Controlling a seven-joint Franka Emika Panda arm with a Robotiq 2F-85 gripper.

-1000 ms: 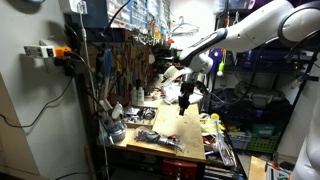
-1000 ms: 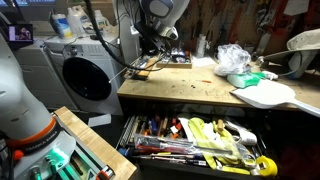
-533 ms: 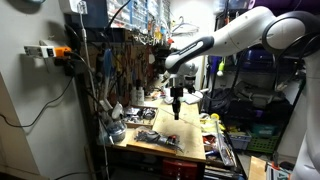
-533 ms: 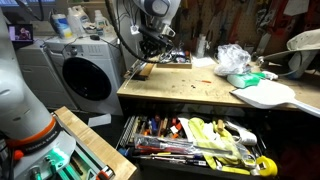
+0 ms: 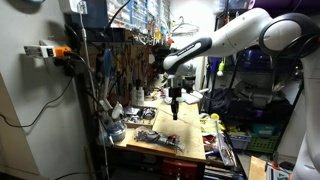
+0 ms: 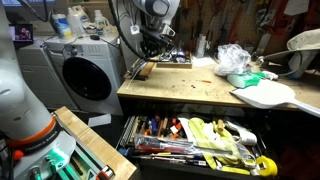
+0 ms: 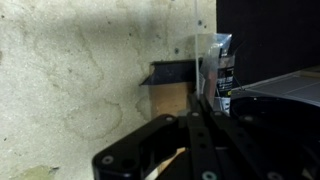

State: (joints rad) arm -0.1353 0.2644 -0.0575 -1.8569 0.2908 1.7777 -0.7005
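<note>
Gripper (image 5: 174,112) hangs point-down over the bench (image 6: 190,85), on the end of the white arm (image 5: 240,35) that reaches in from the side. It is off the surface, with air under the fingertips in both exterior views. In the wrist view the fingers (image 7: 207,135) show as dark bars running up from the bottom edge, lying close together. Whether they meet or pinch anything I cannot tell, since the tips blend into one dark mass. A pale sliver shows low down beside them, too blurred to name.

Block (image 7: 170,97) lies on the bench just ahead of the fingertips in the wrist view. It is a small wooden piece with a dark band across its far end. It sits by the bench edge, where the stained top gives way to black. Gripper and block are apart. A clear packet (image 7: 214,60) stands just beside the block, on the edge side. In an exterior view the block (image 6: 143,70) shows as a brown piece at the bench corner, below the gripper.

Farther along the bench lie a crumpled bag (image 6: 232,57) and a white dustpan (image 6: 265,95), both well apart from the gripper. Under the bench top a drawer (image 6: 124,135) stands open, full of tools. A washer (image 6: 85,70) stands beside the bench, near the corner with the block.
</note>
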